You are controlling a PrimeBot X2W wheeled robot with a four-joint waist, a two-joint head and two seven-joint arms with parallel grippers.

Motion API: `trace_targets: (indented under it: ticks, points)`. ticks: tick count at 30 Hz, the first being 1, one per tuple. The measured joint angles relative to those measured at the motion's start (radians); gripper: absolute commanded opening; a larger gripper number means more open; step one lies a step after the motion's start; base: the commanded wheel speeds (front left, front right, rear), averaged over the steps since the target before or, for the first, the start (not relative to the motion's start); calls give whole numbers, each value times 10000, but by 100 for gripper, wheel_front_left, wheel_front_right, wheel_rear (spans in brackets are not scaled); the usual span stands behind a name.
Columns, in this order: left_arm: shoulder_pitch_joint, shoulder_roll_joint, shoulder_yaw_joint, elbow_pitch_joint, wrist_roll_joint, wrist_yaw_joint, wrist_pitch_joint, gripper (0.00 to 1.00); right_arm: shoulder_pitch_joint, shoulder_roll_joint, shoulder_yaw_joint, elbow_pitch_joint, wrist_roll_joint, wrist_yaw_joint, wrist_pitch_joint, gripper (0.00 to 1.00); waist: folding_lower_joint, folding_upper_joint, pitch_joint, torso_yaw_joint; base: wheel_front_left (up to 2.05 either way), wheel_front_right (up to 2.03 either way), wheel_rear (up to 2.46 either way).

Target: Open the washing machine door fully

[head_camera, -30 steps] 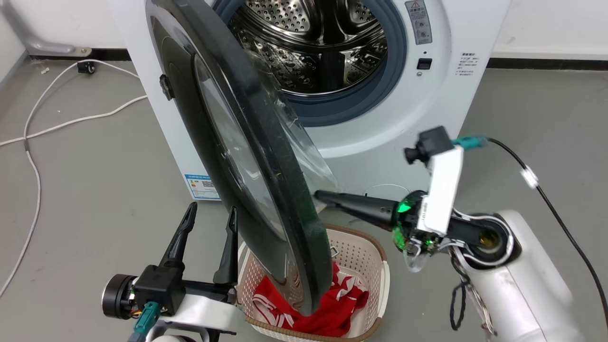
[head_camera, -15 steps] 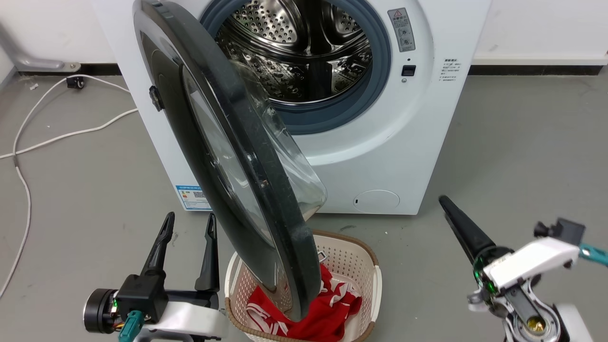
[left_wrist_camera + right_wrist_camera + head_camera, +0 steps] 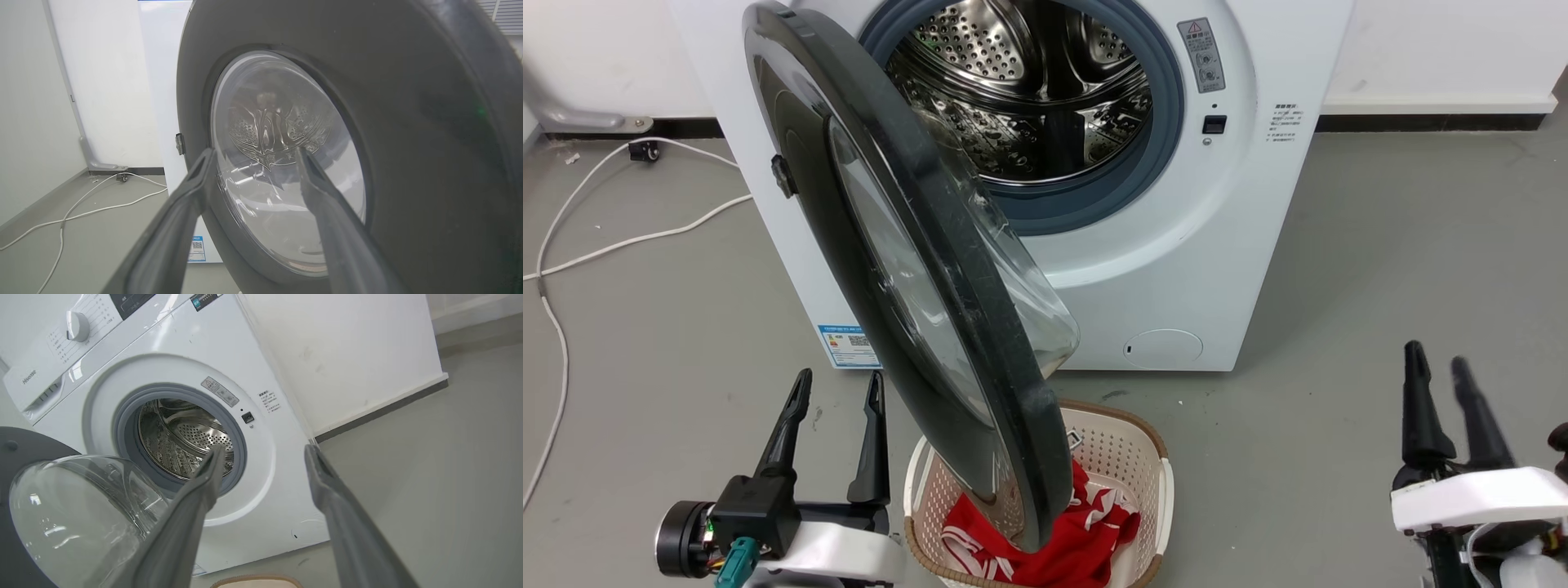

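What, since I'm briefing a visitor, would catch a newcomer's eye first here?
The glossy black washing machine door stands swung out at centre, its lower edge over a basket of red clothing. Behind it gleams the steel drum. The left gripper and right gripper sit open, low.

Lower centre: 1 cream perforated basket [image 3: 1156,490] on grey floor [image 3: 1380,261], holding red-and-white cloth [image 3: 1086,547]. Left side: white cable [image 3: 645,238] loose on floor. Upper centre: steel drum [image 3: 1045,90]. Below it: 1 small round white flap [image 3: 1164,347].

Lower left: left gripper [image 3: 840,380], two long dark fingers spread, empty, pointing up. Lower right: right gripper [image 3: 1435,359], dark fingers parted, empty, upright on white wrist [image 3: 1478,490].
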Motion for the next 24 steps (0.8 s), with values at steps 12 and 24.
trace_targets:
  ticks: [12, 24]
  points:
    - [-3, 0, 136, -56, 59, 8, 0, 100, 623, 100, -276, -2579, -6172, 4, -640, 100, 0, 0, 25, -88, 0, 0, 0]
    - [-12, 0, 249, -69, 138, -73, 0, 100, 1393, 117, 42, -2274, -6282, 4, -700, 100, 0, 0, 112, -191, 0, 0, 0]
